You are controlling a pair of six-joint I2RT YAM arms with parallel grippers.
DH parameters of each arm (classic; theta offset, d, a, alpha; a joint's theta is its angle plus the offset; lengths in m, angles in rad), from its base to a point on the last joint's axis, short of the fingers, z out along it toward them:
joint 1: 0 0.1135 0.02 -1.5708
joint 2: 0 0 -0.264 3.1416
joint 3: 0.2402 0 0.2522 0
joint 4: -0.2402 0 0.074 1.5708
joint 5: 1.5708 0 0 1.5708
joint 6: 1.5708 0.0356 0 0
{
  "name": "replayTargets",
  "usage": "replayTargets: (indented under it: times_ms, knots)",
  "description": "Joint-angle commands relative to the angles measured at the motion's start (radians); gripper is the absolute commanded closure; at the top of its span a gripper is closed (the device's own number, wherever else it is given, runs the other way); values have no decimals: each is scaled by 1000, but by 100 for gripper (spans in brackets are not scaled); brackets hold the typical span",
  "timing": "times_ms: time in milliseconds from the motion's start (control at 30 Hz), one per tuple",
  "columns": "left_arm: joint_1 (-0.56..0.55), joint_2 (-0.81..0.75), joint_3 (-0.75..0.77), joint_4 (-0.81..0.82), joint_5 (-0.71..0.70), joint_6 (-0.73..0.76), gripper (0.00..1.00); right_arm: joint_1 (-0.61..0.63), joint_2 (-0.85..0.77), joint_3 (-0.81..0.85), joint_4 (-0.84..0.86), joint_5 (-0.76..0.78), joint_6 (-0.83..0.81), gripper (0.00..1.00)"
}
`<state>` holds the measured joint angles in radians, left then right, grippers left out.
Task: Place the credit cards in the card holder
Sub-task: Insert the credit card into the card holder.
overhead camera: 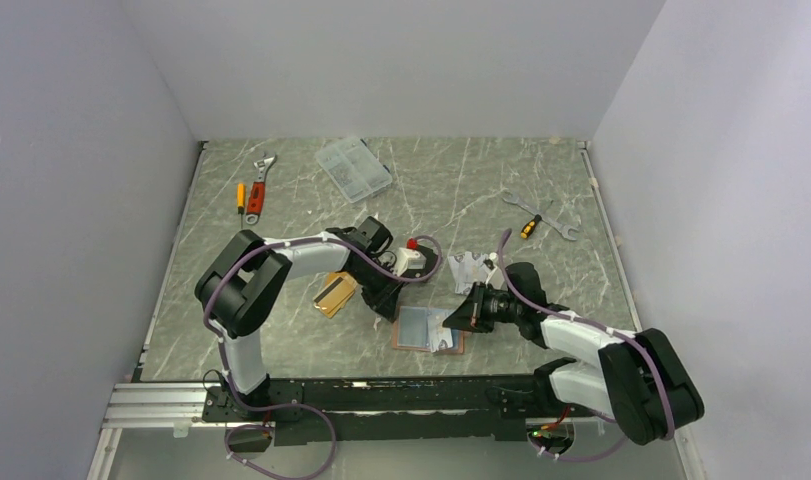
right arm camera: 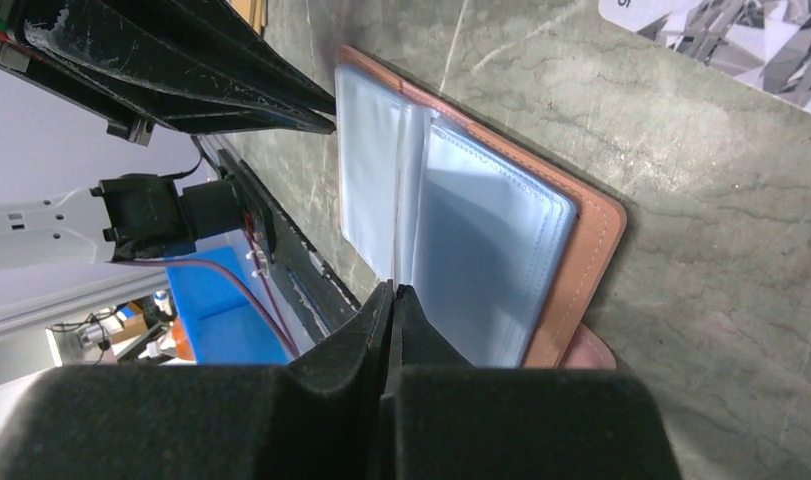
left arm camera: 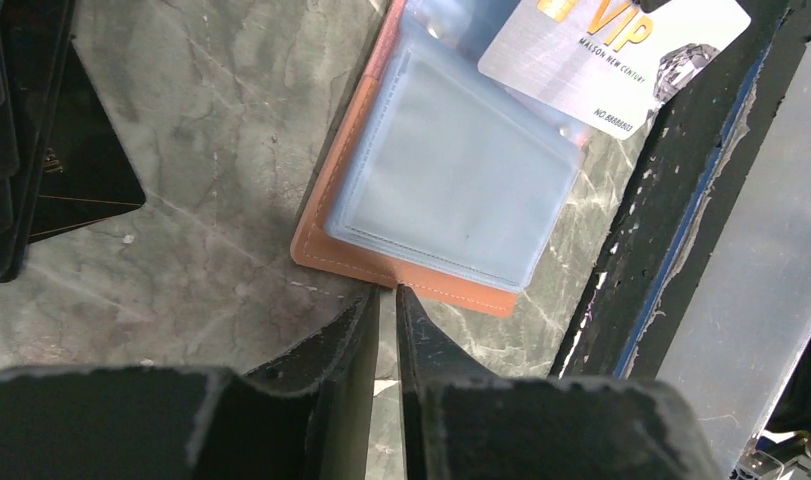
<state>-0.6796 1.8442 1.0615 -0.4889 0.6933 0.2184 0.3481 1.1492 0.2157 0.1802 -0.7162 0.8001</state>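
Note:
The card holder (overhead camera: 418,328) lies open on the table, salmon-pink cover down and pale-blue clear sleeves (left arm camera: 451,180) up. My left gripper (left arm camera: 388,292) points at its left edge, jaws a narrow slit apart with bare table showing between them. My right gripper (right arm camera: 393,290) is shut at the opposite side, pinching a silver-grey VIP credit card. The VIP card (left arm camera: 601,50) is held over the holder, with more silver cards (overhead camera: 468,268) lying just past the holder. An orange-gold card with a dark stripe (overhead camera: 335,293) lies left of the left gripper.
Black flat pieces (left arm camera: 41,150) lie behind the holder. At the back are a clear compartment box (overhead camera: 353,168), a red-handled wrench (overhead camera: 258,195), a yellow screwdriver (overhead camera: 240,196), and a spanner (overhead camera: 546,212) with another screwdriver (overhead camera: 529,226). A black rail (overhead camera: 381,395) runs along the near edge.

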Motion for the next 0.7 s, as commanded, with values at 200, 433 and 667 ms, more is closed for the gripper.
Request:
replayTargets:
  times_ms: [200, 433, 667]
  knots:
    - [-8, 21, 35, -12, -66, 9, 83, -3, 68, 14, 136, -33, -11, 100]
    - [-15, 18, 42, -17, -81, 20, 85, -3, 104, 9, 172, -41, -7, 100]
    - [-19, 8, 42, -19, -79, 26, 86, -3, 145, 20, 186, -47, -18, 100]
